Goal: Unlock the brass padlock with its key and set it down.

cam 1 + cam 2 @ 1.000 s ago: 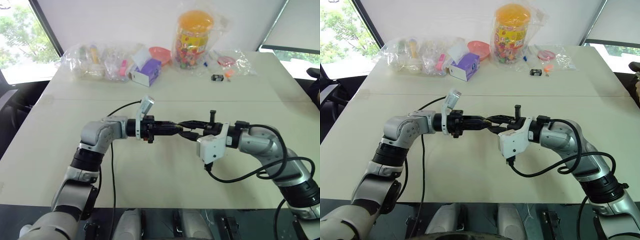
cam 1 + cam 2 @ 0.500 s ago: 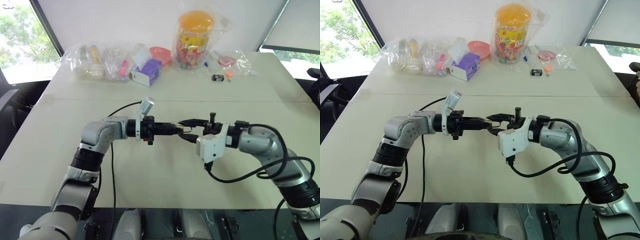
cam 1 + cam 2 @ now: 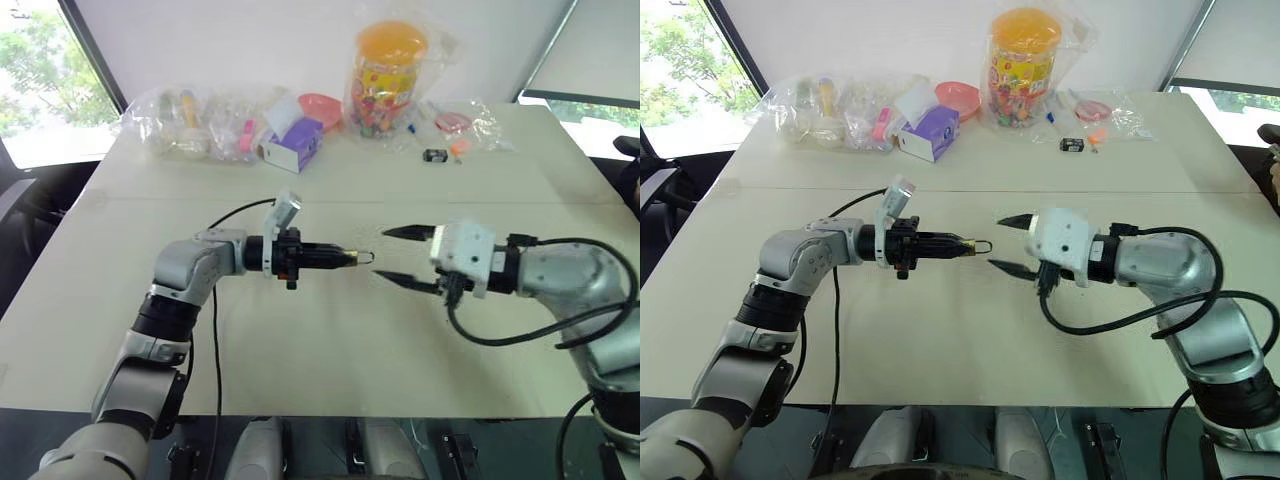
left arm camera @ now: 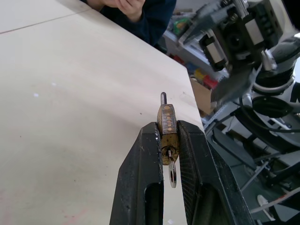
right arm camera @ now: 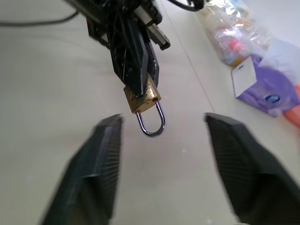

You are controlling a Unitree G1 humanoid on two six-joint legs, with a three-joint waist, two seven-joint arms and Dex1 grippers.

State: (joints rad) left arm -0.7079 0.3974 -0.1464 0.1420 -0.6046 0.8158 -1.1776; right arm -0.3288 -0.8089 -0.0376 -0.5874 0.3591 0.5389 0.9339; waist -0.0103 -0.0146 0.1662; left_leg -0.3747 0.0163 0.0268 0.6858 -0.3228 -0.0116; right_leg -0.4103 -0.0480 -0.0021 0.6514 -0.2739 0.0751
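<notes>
Padlock: a small brass padlock (image 5: 143, 97) is held in the air above the pale table (image 3: 300, 340), between the two arms, its silvery shackle (image 5: 152, 123) pointing toward the right arm.

Left gripper: the left gripper (image 3: 345, 257) reaches level across the middle of the table, its two black fingers (image 4: 140, 178) pressed against the flat sides of the padlock's body (the shackle sticks out past the fingertips).

Key: in the left wrist view a small silvery key (image 4: 172, 171) sits in the end of the padlock that faces back between the fingers.

Right gripper: the right gripper (image 3: 400, 255) faces the padlock from the other side, its fingers spread wide with nothing between them; it stands apart from the shackle, with open air between the two.

Shackle: in the right wrist view it reads as a closed loop with both legs in the body (whether it is latched cannot be told).

Back of the table: clear plastic bags (image 3: 195, 122) of small items, a purple and white box (image 3: 293, 143), a jar with an orange lid (image 3: 386, 75) and a small black object (image 3: 434, 155) lie along the far edge, well away from both grippers.

Table edge: a person's hands (image 4: 123, 5) and dark sleeve appear beyond the table in the left wrist view.
</notes>
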